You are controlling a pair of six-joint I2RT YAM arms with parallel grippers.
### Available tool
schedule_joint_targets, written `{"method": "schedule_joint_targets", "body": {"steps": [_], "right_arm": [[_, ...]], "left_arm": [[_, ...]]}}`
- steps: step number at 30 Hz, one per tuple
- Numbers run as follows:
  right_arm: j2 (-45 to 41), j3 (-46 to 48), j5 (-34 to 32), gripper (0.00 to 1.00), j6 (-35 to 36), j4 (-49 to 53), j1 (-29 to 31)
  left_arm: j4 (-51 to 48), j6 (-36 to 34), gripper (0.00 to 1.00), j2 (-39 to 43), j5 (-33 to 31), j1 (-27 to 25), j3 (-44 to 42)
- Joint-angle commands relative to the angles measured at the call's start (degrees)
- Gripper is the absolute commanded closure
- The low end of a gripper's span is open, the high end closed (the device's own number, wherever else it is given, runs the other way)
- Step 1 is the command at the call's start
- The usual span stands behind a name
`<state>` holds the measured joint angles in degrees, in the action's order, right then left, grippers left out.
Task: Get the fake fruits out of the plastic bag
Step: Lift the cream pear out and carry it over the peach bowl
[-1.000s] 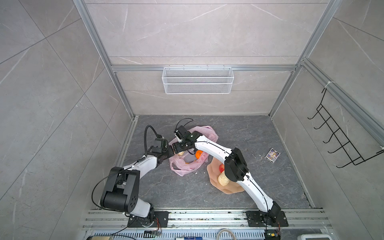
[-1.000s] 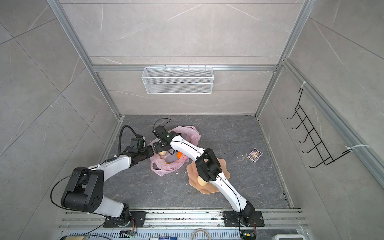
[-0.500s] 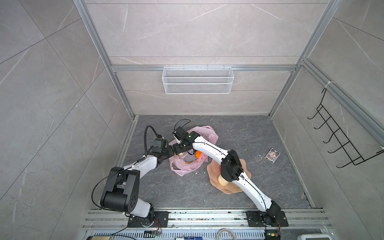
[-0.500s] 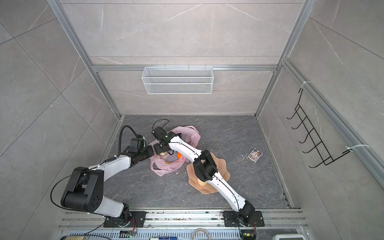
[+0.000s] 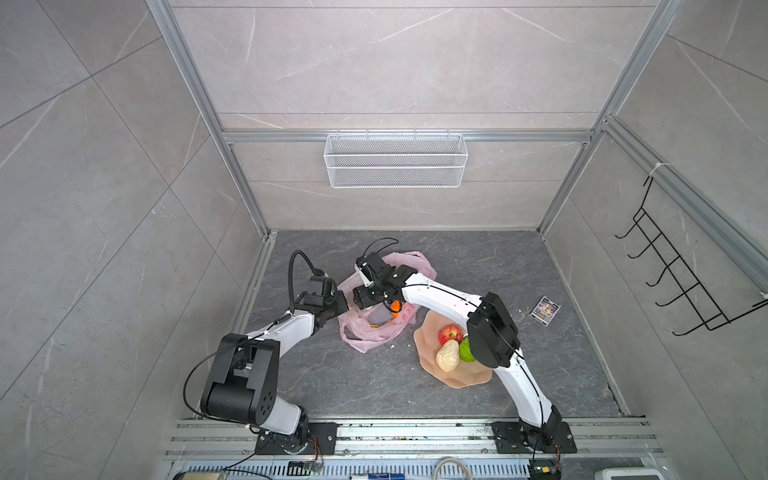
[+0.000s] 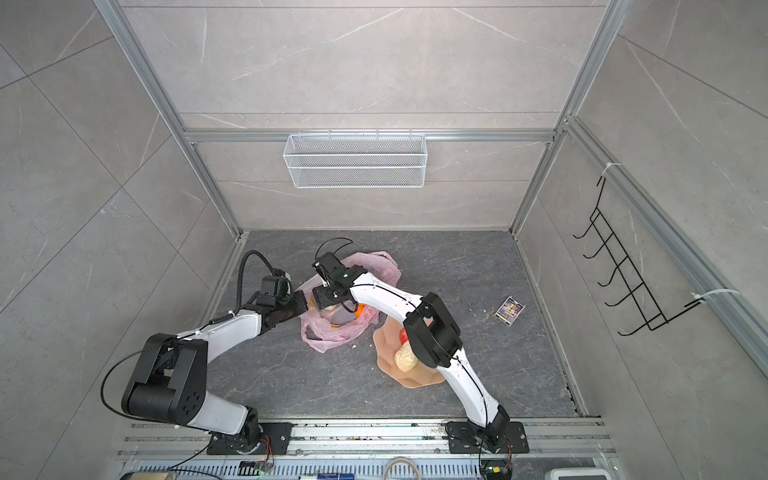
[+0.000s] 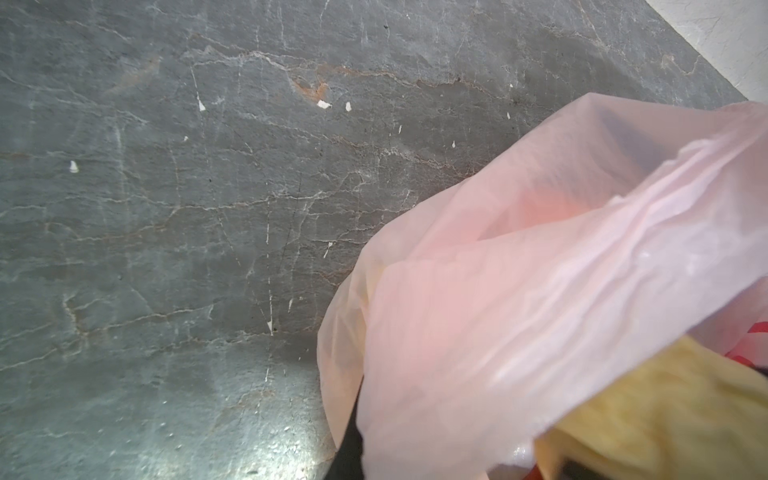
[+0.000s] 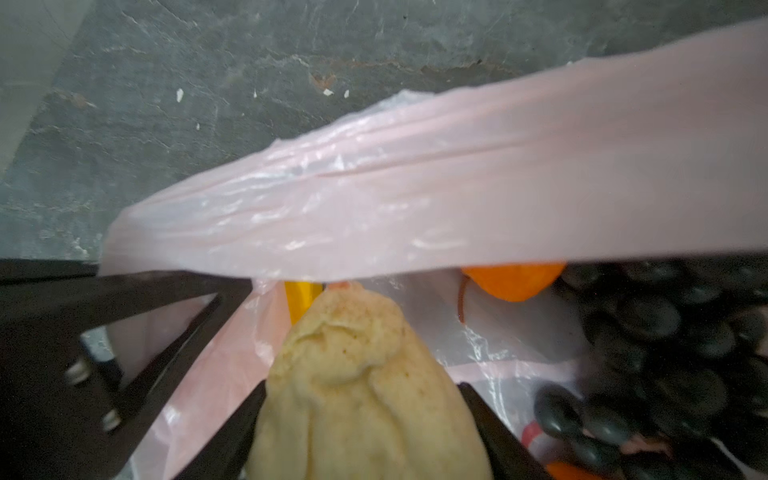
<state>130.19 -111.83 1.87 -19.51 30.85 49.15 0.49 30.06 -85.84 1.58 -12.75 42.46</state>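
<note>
The pink plastic bag (image 5: 374,330) (image 6: 332,332) lies crumpled on the grey floor, left of centre. My left gripper (image 5: 343,305) (image 6: 303,305) is shut on the bag's edge; in the left wrist view the bag (image 7: 519,291) covers its fingers. My right gripper (image 5: 361,301) (image 8: 365,424) reaches into the bag's mouth, shut on a beige lumpy fruit (image 8: 365,395) that touches both fingers (image 8: 232,432). Inside the bag lie an orange (image 8: 513,280), a dark grape bunch (image 8: 665,353) and a yellow banana (image 8: 301,299). A red apple (image 5: 450,333), a second beige fruit (image 5: 447,356) and a green fruit (image 5: 465,351) lie on the dish.
The peach wavy-edged dish (image 5: 457,376) (image 6: 415,378) sits right of the bag, partly under my right arm's elbow. A small printed card (image 5: 545,309) lies on the floor at the right. A white wire basket (image 5: 395,160) hangs on the back wall and a black hook rack (image 5: 681,282) on the right wall.
My right gripper's jaws have narrowed onto the beige lumpy fruit inside the bag, and that arm's elbow has shifted a little. The left arm has held still.
</note>
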Motion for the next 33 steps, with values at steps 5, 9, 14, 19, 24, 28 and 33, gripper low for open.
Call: {"method": "schedule_joint_targets", "body": {"steps": [5,9,14,19,24,28,33], "right_arm": [[-12.8,18.2,0.0,0.35,-1.2,-19.5,0.3],[-19.5,28.1,-0.8,0.36,-1.3,-27.5,0.5],[-29.3,42.8,-2.1,0.37,-3.1,-37.5,1.1],[-40.4,56.7,-6.5,0.37,-3.4,-44.0,3.2],[-49.5,65.1,-14.0,0.38,-3.7,-44.6,6.9],[-56.6,69.7,-22.0,0.38,-4.7,-42.0,10.6],[-66.1,74.9,-31.2,0.38,-9.0,-35.2,13.9]], "left_arm": [[1.3,0.5,1.0,1.0,-0.4,0.0,0.6],[1.4,0.4,1.0,1.0,-0.3,0.0,0.5],[1.4,0.4,1.0,1.0,-0.3,0.0,0.4],[1.4,0.5,1.0,0.7,-0.2,0.1,0.5],[1.4,0.5,1.0,0.6,-0.2,0.0,0.5],[1.4,0.4,1.0,0.4,-0.5,0.0,0.5],[1.4,0.4,1.0,0.1,-0.4,0.1,0.7]]}}
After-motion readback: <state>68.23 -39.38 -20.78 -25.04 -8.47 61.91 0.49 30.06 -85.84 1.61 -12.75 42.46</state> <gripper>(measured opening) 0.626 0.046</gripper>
